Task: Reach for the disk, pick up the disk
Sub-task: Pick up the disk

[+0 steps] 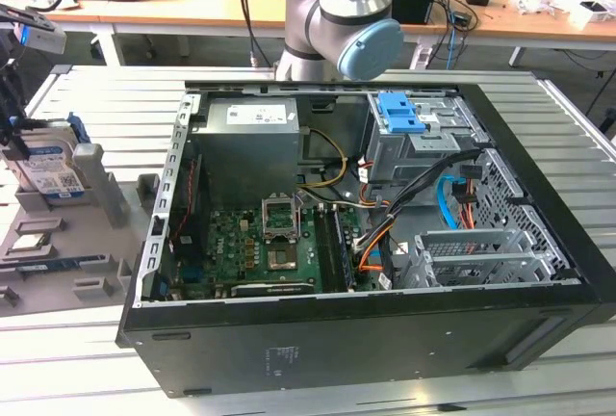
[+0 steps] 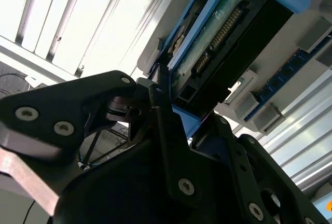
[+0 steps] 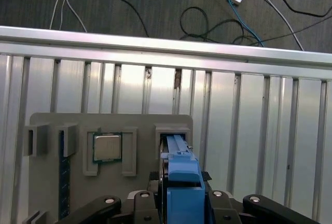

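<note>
**Disk pickup at the parts fixture.** The disk [image 1: 46, 164] stands on edge in a slot of the grey fixture tray [image 1: 120, 243]. It is at the exterior view's left, well apart from the open computer case [image 1: 337, 339] on the slatted aluminium table [image 1: 106, 98]. We read this upright seating as deliberate: it leaves both broad faces free, so a two-fingered tool can take the drive from above.

The gripper [image 2: 192, 130] hangs directly over that slot. In the first wrist view the disk's blue frame [image 3: 182, 182] runs between the two black linkages. In the second wrist view the connector edge and green circuit board lie close against one linkage. The gripper thus straddles the disk across its thin dimension. Whether the fingers pinch the frame or stand just off it we cannot tell, since the contact seems hidden behind the linkages.

A processor chip [image 3: 107, 147] sits in a neighbouring pocket of the tray, apart from the disk. A bare blue bracket [image 1: 399, 113] lies in the case's drive bay.
</note>
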Motion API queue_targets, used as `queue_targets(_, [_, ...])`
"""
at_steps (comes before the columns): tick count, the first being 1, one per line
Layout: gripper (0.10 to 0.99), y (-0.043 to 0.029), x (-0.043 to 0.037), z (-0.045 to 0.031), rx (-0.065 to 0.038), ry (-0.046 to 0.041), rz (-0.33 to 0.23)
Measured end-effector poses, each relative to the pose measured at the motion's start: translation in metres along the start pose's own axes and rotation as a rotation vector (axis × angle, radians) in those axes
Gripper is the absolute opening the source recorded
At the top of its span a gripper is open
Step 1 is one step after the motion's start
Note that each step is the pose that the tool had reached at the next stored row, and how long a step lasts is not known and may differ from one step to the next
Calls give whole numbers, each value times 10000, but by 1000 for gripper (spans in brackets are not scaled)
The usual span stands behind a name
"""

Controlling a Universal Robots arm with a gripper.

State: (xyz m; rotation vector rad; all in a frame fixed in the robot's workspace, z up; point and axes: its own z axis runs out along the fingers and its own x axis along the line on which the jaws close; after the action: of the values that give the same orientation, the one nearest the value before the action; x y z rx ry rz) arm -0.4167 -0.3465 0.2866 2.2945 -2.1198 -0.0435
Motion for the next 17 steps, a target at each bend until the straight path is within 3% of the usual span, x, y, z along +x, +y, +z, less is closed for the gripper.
queue_targets(8, [369,3,-2,-94,1,0,0])
queue_targets(17, [369,11,-11,-352,1,0,0])
